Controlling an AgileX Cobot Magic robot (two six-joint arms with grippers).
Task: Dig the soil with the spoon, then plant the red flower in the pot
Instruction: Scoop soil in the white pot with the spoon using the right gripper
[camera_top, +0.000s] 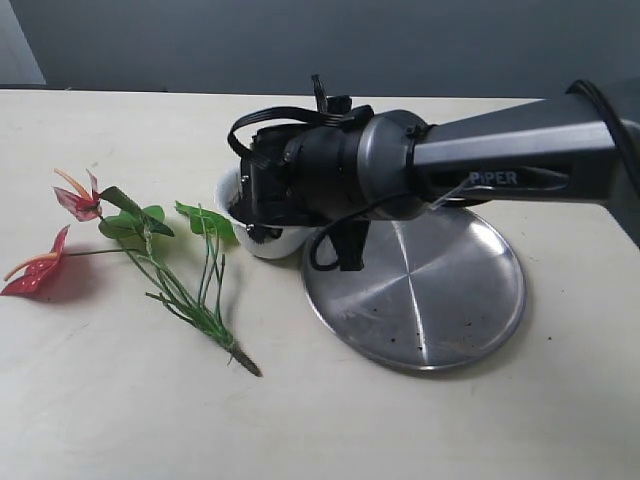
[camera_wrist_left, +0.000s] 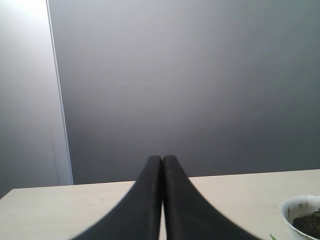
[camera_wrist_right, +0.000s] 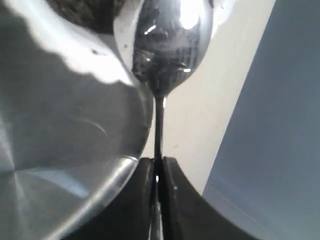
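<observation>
We clench the right tool (camera_wrist_right: 157, 172) on the spoon (camera_wrist_right: 165, 45) over the pot (camera_top: 265, 238) to dig, the left tool (camera_wrist_left: 162, 165) pressed together on nothing, idle.

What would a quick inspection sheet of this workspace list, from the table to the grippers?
Surface: pale table, bare in front.
Job's things: red flower lying flat on the table; white pot with soil; spoon at the pot.
Clutter: steel plate with soil specks.
Grippers: left gripper shut, empty; right gripper shut on the spoon handle.
Cables: black cable looped on the right arm.
Surroundings: grey wall.
</observation>
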